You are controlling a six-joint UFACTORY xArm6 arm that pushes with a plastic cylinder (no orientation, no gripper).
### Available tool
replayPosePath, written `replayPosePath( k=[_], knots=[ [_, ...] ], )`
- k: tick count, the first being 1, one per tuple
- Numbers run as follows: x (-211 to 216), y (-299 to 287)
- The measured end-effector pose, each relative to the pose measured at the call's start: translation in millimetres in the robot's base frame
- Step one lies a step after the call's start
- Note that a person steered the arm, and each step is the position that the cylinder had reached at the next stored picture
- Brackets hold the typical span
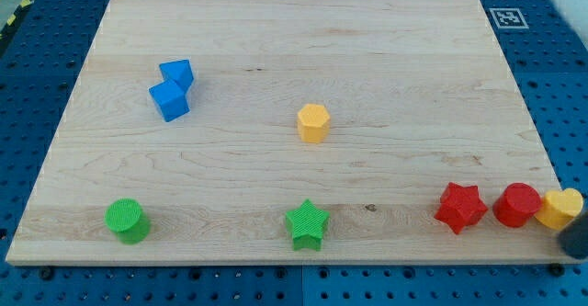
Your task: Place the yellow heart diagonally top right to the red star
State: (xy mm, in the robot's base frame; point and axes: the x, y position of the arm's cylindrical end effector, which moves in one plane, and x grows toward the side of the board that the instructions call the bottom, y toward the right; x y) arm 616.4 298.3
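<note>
Camera view: as seen from the one camera, wooden tabletop (pixel 276 58) on a blue pegboard base (pixel 28 159).
Red star (pixel 460 207): near the view's bottom right.
Red cylinder (pixel 517 205): just right of the star, touching or nearly so.
Yellow heart (pixel 560 208): at the tabletop's right edge, against the cylinder; shape hard to confirm.
Tip (pixel 570 237): dark blur just below and right of the heart; exact end unclear.
Fingers: none on this rig; no grasp state to tell.
Others: yellow hexagonal block (pixel 313 122) mid-board, two blue blocks (pixel 172 90) upper left, green cylinder (pixel 125 221), green star (pixel 307 224).
Risk: heart likely to slip off the edge if pushed rightward; a leftward push likely shoves cylinder into star, moving the reference.
</note>
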Motion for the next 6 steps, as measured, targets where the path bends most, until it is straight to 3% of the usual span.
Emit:
replayPosePath(
  k=[1,5,6],
  knots=[
    [-7,44],
    [-12,-26],
    [-36,-26]
  ],
)
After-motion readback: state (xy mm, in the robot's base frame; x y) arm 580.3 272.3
